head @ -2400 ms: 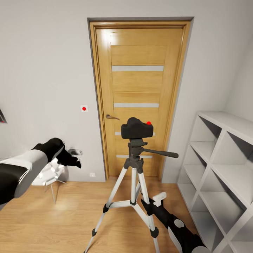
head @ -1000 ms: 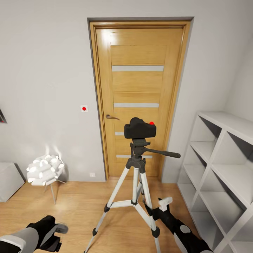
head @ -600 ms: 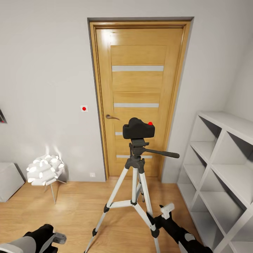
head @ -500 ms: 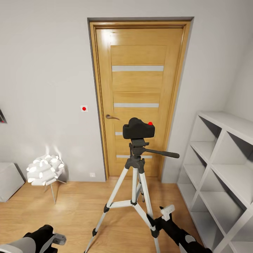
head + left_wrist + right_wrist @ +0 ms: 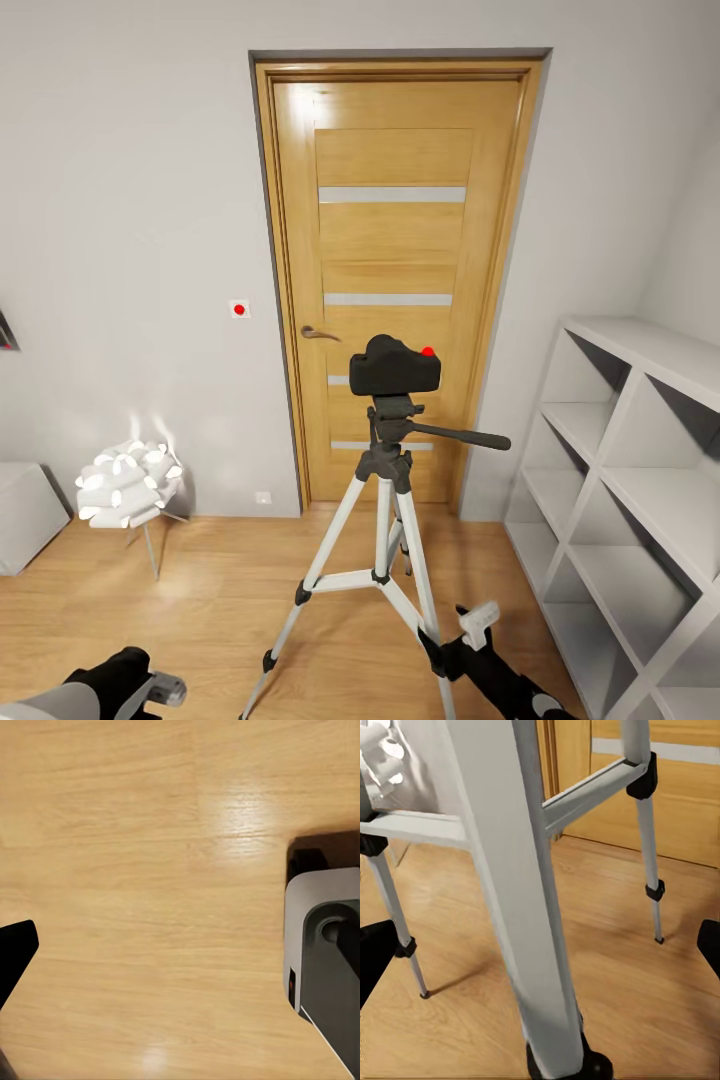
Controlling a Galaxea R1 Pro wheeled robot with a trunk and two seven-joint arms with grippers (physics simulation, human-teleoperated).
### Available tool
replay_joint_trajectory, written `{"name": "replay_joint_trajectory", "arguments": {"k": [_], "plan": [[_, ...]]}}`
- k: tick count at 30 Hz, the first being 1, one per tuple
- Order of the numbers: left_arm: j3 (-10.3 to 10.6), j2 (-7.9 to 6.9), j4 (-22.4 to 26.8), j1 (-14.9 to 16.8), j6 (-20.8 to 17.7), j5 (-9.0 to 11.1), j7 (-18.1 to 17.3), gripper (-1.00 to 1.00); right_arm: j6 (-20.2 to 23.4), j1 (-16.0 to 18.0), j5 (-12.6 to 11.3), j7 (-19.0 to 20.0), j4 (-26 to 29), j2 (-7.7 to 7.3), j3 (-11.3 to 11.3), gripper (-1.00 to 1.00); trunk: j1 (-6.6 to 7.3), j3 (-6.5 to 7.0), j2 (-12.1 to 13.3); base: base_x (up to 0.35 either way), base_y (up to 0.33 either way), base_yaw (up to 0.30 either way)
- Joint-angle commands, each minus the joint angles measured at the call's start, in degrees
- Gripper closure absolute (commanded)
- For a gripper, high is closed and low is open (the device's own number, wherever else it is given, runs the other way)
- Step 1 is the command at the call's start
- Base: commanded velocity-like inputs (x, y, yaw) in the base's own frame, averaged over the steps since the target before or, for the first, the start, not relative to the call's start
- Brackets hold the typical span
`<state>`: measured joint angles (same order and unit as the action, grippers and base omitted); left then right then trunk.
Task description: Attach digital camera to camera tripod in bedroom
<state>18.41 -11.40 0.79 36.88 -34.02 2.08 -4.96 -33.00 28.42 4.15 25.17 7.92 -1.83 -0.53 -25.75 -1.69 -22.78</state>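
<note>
The digital camera point(image 5: 394, 367), matte black with a red button, sits on the black head of the camera tripod point(image 5: 385, 470), in front of the oak door point(image 5: 395, 270). The pan handle point(image 5: 460, 436) points right. My right gripper point(image 5: 476, 628) is low by the tripod's near right foot, open and empty. In the right wrist view a silver-white tripod leg point(image 5: 521, 907) stands close between the spread fingertips point(image 5: 375, 952). My left gripper point(image 5: 155, 690) hangs open near the floor at the bottom left, far from the tripod. The left wrist view looks down on the wood floor point(image 5: 150, 870).
White cube shelving point(image 5: 640, 470) lines the right wall. A white petal-shaped lamp point(image 5: 128, 488) on thin legs stands left of the door, with a grey box point(image 5: 25, 515) beside it. A grey part of my own body point(image 5: 322, 960) shows beside the left gripper.
My left arm has dropped from shoulder height at the left down to the floor corner. My right gripper has drawn back and lower along the tripod leg. The camera stays on the tripod head.
</note>
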Motion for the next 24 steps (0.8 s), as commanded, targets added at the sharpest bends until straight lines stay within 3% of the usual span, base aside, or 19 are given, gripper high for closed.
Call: {"name": "replay_joint_trajectory", "arguments": {"k": [1,12,18,24], "plan": [[0.48,-0.03,0.09,-0.03,-0.26,0.21,-0.32,-1.00,-0.53,0.06,0.42,-0.13,-0.86,-0.02,0.00,-1.00,-0.04,-0.13,-0.13,0.000,0.000,0.000],[0.48,0.18,0.09,-0.44,-0.26,0.21,-0.32,-1.00,-3.29,0.06,0.42,-0.12,-7.28,-0.14,0.00,-1.00,-0.04,-0.13,-0.13,0.000,0.000,0.000],[0.48,1.33,0.09,-1.23,-0.26,0.21,-0.34,-1.00,-7.27,0.01,0.42,-0.20,-10.97,-1.24,-0.05,-1.00,-0.04,-0.13,-0.13,0.000,0.000,0.000],[0.48,1.88,0.02,-2.16,-0.32,0.21,-0.39,-1.00,-8.51,-0.68,0.37,-0.52,-12.03,-2.48,-0.07,-1.00,-0.04,-0.13,-0.13,0.000,0.000,0.000]]}}
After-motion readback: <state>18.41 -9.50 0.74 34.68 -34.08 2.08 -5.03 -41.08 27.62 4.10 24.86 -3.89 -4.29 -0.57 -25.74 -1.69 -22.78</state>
